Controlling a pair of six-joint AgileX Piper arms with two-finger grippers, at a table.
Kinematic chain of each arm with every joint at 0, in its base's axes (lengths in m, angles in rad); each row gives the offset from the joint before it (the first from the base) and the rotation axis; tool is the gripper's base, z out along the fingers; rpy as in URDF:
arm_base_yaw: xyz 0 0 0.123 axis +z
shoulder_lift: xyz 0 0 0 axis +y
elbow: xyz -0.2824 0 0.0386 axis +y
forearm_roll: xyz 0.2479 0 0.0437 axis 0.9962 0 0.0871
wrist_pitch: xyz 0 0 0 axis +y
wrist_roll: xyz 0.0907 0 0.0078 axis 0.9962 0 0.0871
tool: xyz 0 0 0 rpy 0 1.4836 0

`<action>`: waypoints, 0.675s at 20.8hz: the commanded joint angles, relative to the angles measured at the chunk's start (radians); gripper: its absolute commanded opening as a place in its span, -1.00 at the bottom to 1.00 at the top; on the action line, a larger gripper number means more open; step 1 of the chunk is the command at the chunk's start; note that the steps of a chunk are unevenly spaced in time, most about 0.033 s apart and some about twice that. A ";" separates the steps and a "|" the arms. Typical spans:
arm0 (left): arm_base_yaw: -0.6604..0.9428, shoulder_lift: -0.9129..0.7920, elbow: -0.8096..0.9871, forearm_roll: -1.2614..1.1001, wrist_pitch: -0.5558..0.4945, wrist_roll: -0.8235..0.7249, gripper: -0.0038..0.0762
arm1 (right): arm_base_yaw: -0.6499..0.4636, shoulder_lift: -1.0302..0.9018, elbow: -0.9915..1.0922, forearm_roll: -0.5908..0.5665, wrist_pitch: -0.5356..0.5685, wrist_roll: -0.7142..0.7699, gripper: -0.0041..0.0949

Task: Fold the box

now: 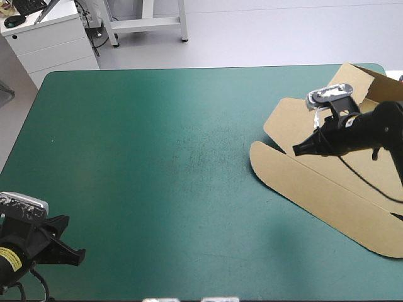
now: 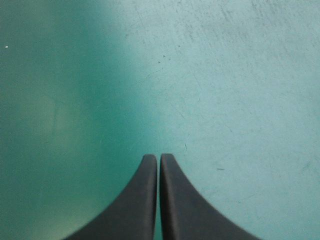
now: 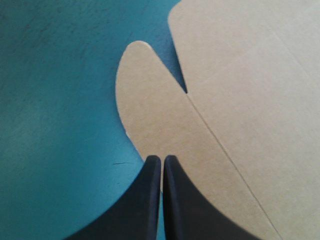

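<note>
The brown box (image 1: pixel 334 189) is partly folded at the table's right side, with walls standing near the far right corner. My right gripper (image 1: pixel 297 150) is shut and hovers over the box's left part. In the right wrist view its tips (image 3: pixel 161 159) sit above a rounded flap (image 3: pixel 150 100) beside a notch, with nothing between them. My left gripper (image 1: pixel 79 255) is at the near left corner, far from the box. It is shut (image 2: pixel 158 157) over bare cover.
The teal-green cover (image 1: pixel 164 163) stretches between the two arms. The box reaches toward the table's right edge. A white drawer cabinet (image 1: pixel 53 44) stands beyond the far left corner.
</note>
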 commanded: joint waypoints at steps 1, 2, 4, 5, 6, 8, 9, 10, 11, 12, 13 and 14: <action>-0.003 -0.033 -0.022 0.008 -0.137 -0.033 -0.91 | 0.046 -0.160 0.106 0.017 -0.124 -0.018 -0.92; -0.003 -0.065 -0.021 0.008 -0.176 -0.033 -0.92 | 0.046 -0.202 0.147 0.029 -0.143 -0.019 -0.92; -0.003 -0.122 -0.016 0.008 -0.209 -0.033 -0.93 | 0.046 -0.324 0.264 0.045 -0.258 -0.027 -0.92; -0.003 -0.151 -0.005 0.008 -0.212 -0.033 -0.93 | 0.046 -0.391 0.324 0.047 -0.321 -0.029 -0.92; -0.003 -0.174 0.011 0.008 -0.226 -0.033 -0.93 | 0.046 -0.439 0.366 0.043 -0.358 -0.029 -0.92; -0.003 -0.238 0.064 0.008 -0.278 -0.033 -0.93 | 0.046 -0.541 0.456 0.042 -0.415 -0.044 -0.92; -0.003 -0.290 0.110 0.008 -0.337 -0.033 -0.93 | 0.046 -0.607 0.510 0.039 -0.430 -0.084 -0.92; -0.003 -0.328 0.147 0.008 -0.373 -0.033 -0.93 | 0.046 -0.660 0.552 0.037 -0.446 -0.096 -0.92; -0.003 -0.355 0.167 0.008 -0.390 -0.033 -0.93 | 0.046 -0.685 0.572 0.037 -0.459 -0.098 -0.92; -0.003 -0.375 0.182 0.004 -0.398 -0.033 -0.93 | 0.046 -0.718 0.599 0.037 -0.474 -0.098 -0.92; -0.003 -0.398 0.200 -0.003 -0.402 -0.033 -0.93 | 0.046 -0.751 0.625 0.037 -0.493 -0.098 -0.92; -0.003 -0.428 0.219 -0.010 -0.403 -0.033 -0.93 | 0.046 -0.796 0.661 0.037 -0.512 -0.098 -0.92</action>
